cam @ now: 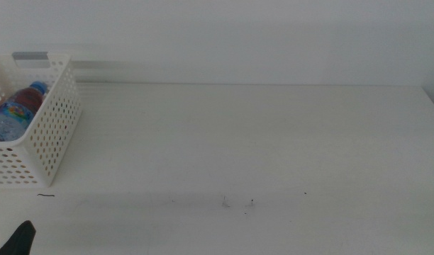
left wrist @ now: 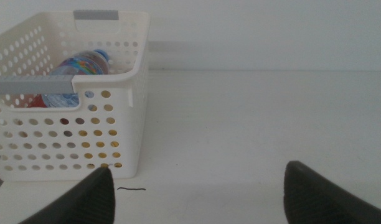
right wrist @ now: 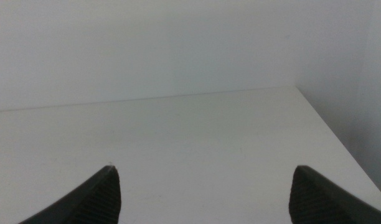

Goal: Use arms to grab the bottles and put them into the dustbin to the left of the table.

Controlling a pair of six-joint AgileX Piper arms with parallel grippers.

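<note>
The white perforated dustbin [cam: 50, 127] stands at the left edge of the table [cam: 259, 142]. The clear blue-capped water bottle [cam: 17, 108] lies inside it. In the left wrist view the dustbin [left wrist: 116, 106] holds the water bottle [left wrist: 78, 65], a bit of the red can [left wrist: 30, 101] shows under it, and yellow shows through the holes [left wrist: 94, 144]. My left gripper [left wrist: 200, 196] is open and empty, low at the front left; its tip [cam: 18, 239] shows in the middle view. My right gripper [right wrist: 203, 196] is open and empty over bare table.
A small dark squiggle [cam: 45, 195] and a few dark specks [cam: 238, 204] mark the table near its front. The table's right edge [right wrist: 330, 134] shows in the right wrist view. A white wall stands behind the table.
</note>
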